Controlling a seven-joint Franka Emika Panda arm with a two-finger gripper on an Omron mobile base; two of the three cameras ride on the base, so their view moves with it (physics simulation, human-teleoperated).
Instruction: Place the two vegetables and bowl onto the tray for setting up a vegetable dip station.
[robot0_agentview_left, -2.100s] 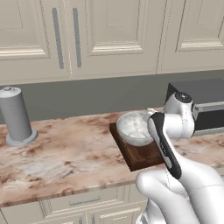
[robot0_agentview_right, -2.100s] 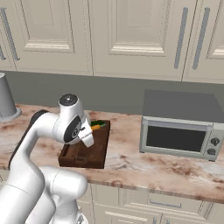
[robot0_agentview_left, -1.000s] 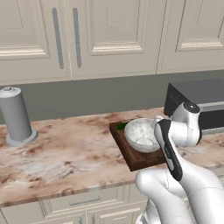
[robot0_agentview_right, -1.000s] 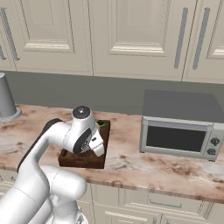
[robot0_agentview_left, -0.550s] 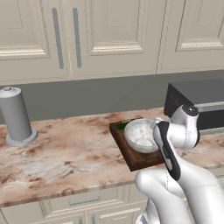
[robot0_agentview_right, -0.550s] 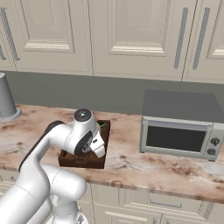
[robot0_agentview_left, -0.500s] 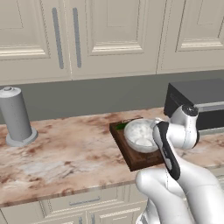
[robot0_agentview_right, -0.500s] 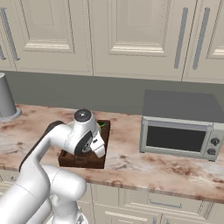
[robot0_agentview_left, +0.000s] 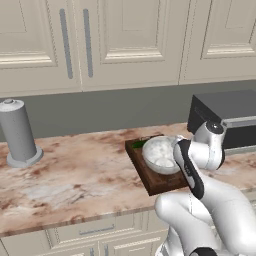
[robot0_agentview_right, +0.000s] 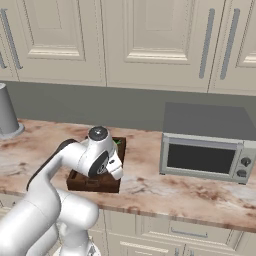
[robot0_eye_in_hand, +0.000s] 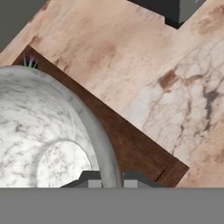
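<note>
Now the two-finger gripper (robot0_eye_in_hand: 110, 178) is pinching the rim of the round, deep, whitish-grey marbled bowl (robot0_eye_in_hand: 43, 140), one dark fingertip (robot0_eye_in_hand: 91, 178) sitting inside the wall and the other outside it. From the left base camera, the bowl (robot0_agentview_left: 162, 153) is sitting over the dark brown rectangular wooden tray (robot0_agentview_left: 150, 177) on the pink-veined marble counter (robot0_agentview_left: 75, 175). A sliver of the dark-green vegetable (robot0_agentview_left: 140, 144) is peeking out at the tray's far edge, just behind the bowl.

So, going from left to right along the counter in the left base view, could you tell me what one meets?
Grey canister → wooden tray → marbled bowl → dark microwave.
</note>
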